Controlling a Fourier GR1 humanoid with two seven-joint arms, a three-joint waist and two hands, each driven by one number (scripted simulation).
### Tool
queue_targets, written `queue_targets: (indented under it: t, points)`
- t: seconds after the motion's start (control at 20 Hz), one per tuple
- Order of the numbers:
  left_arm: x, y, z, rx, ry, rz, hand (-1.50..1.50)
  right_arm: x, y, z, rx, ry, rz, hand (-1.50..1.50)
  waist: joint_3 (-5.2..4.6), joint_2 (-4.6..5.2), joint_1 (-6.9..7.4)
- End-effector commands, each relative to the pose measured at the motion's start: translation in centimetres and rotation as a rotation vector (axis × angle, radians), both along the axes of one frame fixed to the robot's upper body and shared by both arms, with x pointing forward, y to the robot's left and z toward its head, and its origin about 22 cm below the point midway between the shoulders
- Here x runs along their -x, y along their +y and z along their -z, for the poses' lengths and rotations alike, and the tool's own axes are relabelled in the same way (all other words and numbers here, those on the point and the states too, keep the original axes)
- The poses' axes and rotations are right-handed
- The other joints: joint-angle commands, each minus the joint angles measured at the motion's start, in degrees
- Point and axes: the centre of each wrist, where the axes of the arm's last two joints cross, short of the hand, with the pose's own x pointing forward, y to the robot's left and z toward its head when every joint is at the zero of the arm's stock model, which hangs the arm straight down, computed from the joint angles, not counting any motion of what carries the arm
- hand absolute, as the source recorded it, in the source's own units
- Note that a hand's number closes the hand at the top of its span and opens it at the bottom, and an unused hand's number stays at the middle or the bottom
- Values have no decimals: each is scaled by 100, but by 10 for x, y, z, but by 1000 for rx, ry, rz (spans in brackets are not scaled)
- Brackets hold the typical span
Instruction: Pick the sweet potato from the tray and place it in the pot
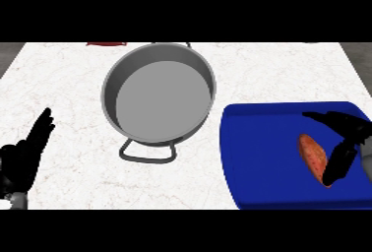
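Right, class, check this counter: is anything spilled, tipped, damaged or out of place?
Nothing stands out. The pot sits upright and empty on the counter, the sweet potato lies on the blue tray, partly under the right hand, and the left hand rests open at lower left.

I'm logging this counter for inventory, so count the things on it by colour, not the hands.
Grey: 1, the pot
Blue: 1, the tray
Orange: 1, the sweet potato
Red: 1, a red thing cut off at the far edge
Total: 4
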Motion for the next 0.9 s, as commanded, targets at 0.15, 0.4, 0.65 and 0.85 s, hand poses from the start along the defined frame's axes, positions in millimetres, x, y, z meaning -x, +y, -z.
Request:
queue_targets:
  t: [0.15,0.4,0.65,0.85]
  points:
    - [-15,-23,-8,4,-12,-13,0,2,-6,21,47,35,9,-150,3,2,-19]
    - [5,-18,6,4,-2,2,0,-8,8,42,49,34,19,-150,2,1,3]
    - [-11,-6,4,14,13,5,0,5,-9,54,58,58,19,-150,1,2,-27]
    - [-10,-23,6,0,16,7,0,2,5,36,51,81,-55,150,-1,-5,-43]
